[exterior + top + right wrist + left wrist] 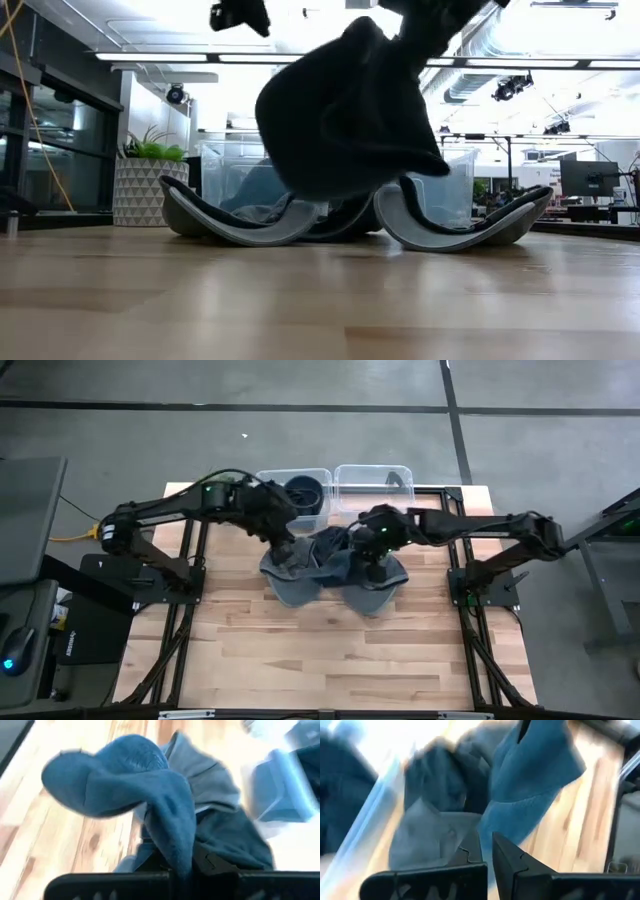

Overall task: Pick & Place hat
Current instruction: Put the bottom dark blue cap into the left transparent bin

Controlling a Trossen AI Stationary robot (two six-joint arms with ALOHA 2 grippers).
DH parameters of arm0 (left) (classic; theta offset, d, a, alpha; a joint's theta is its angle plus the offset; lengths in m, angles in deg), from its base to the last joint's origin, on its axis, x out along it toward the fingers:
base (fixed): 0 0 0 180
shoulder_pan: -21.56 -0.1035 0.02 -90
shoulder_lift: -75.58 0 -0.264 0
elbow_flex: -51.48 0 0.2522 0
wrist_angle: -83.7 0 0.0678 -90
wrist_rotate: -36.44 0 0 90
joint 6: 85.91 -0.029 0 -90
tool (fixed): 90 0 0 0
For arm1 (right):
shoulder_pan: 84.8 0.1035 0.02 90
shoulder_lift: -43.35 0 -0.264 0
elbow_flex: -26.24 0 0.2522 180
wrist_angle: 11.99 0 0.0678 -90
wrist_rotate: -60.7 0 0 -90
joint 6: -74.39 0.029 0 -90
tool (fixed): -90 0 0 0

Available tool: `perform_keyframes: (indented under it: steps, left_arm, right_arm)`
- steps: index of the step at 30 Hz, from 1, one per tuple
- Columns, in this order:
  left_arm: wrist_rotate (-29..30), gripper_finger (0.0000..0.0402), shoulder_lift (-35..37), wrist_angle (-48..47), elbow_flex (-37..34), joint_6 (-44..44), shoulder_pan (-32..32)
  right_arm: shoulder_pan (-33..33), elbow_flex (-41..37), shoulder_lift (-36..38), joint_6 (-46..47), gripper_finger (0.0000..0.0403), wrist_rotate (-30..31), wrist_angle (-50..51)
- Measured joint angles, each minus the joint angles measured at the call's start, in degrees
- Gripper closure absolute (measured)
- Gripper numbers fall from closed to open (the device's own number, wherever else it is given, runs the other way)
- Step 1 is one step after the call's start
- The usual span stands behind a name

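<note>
A dark blue hat (345, 110) hangs lifted over the middle of the table; it shows in the high view as the hat (330, 545) and in the right wrist view as the hat (135, 780). My right gripper (375, 555) (180, 865) is shut on it. My left gripper (285, 545) (486, 855) hovers just left of it with fingers close together, touching nothing. Below lie two more hats with grey brims, one left (240, 225) and one right (460, 225), resting on their curved brims. My right gripper pinches a fold of the hat's soft crown cloth (175, 845) between its two fingers, coming from above. The hat is lifted clear of the table. It hangs slack below the fingers, its rounded crown (330, 130) drooping toward the hats beneath.
Two clear bins stand at the table's far edge: the left bin (270, 480) holds a dark hat (305, 490), and the right bin (375, 485) sits beside it. Bare wooden table (330, 650) stretches toward the near edge.
</note>
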Motion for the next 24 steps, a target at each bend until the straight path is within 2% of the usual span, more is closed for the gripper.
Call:
perform_keyframes:
  steps: [2, 4, 5, 7, 9, 11, 18, 24]
  left_arm:
    - [0.79, 0.0399, 0.79, 7.39, -2.71, 0.64, 0.02]
    - [0.82, 0.0392, 2.51, 6.59, -6.64, 1.11, 0.0]
    - [0.98, 0.0385, 2.81, 9.52, -7.93, 1.12, 0.01]
    - [0.79, 0.0365, 3.16, 16.45, -10.57, 1.78, 0.02]
    - [0.84, 0.0338, 3.67, 16.46, -13.57, 2.59, 0.03]
    - [1.45, 0.0308, 3.48, 20.96, -15.19, 2.67, 0.04]
    - [2.76, 0.021, 3.61, 29.02, -18.38, 1.19, 0.04]
    - [9.98, 0.0189, 3.59, 36.19, -19.12, -3.75, 0.04]
  right_arm:
    - [0.0, 0.0, 2.16, 0.97, 0.0403, 1.58, -0.2]
    - [0.0, 0.0, 4.11, 1.78, 0.0403, 3.06, -0.21]
    - [0.0, 0.0, 5.08, 2.35, 0.0403, 3.83, -0.23]
    - [0.0, 0.02, 7.01, 3.12, 0.0403, 5.78, -0.18]
    - [0.0, 0.68, 8.9, 3.94, 0.0403, 7.63, 0.43]
    - [0.0, 2.27, 10.26, 4.48, 0.0403, 9.14, 0.78]
    - [-0.02, 13.03, 11.09, 2.32, 0.0403, 14.02, 7.34]
    - [-0.02, 23.05, 9.47, 1.54, 0.0403, 15.11, 11.35]
